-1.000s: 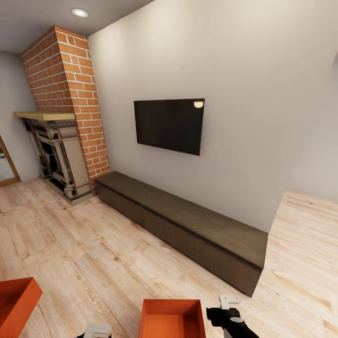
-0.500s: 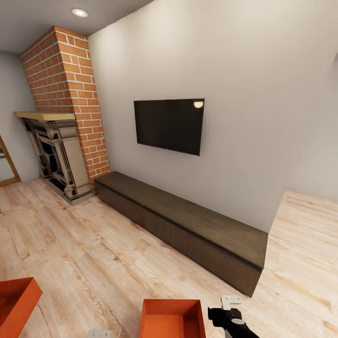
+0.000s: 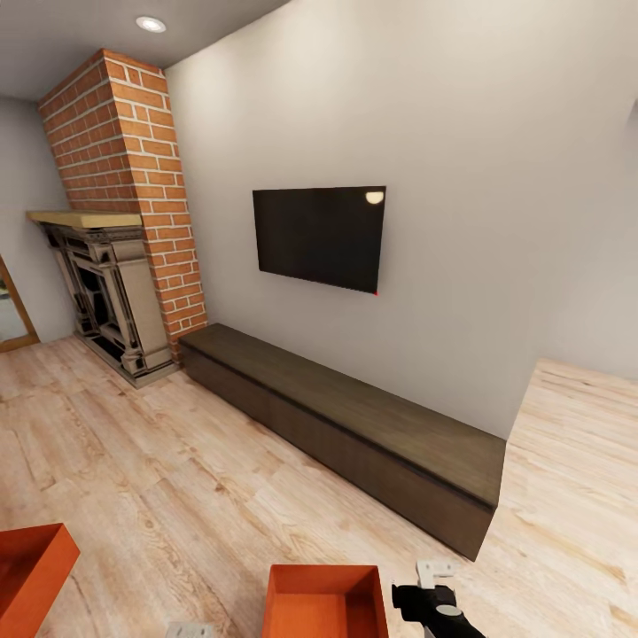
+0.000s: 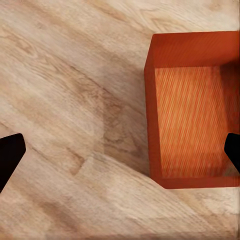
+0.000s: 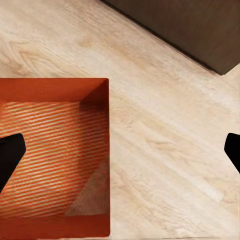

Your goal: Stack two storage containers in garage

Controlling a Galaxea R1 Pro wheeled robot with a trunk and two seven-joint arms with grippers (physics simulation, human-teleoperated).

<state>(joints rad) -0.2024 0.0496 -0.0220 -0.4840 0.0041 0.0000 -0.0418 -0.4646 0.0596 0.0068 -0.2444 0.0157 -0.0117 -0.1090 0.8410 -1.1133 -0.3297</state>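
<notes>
In the head view the nearer storage container [image 3: 325, 602], an orange-red tub, sits on the light wood-plank floor [image 3: 177, 478] at the lower edge of the picture, between the two arms. The right tool [image 3: 432, 589] hangs just beside the tub's right wall, apart from it, its pale bracket on the side toward the long dark cabinet [image 3: 354, 425]. A sliver of the left tool [image 3: 188, 630] peeks in at the bottom edge, left of the same tub. The second storage container [image 3: 31, 576] lies on the planks at the far left edge, well apart from both tools.

In the left wrist view the ribbed tub [image 4: 192, 112] lies under one side of the left tool [image 4: 120, 152]; one dark fingertip [image 4: 10, 157] stands over bare planks and the other overlaps the tub's interior, so the fingers are spread wide with nothing between them. In the right wrist view the tub [image 5: 55, 157] lies under one fingertip [image 5: 10, 157] of the right tool [image 5: 120, 152], the other over bare floor (also spread wide, gripping nothing). A corner of the cabinet [image 5: 190, 25] shows beyond.

Behind, a black TV [image 3: 321, 236] hangs on the pale wall, beside the brick chimney [image 3: 133, 177] and fireplace [image 3: 106, 297].
</notes>
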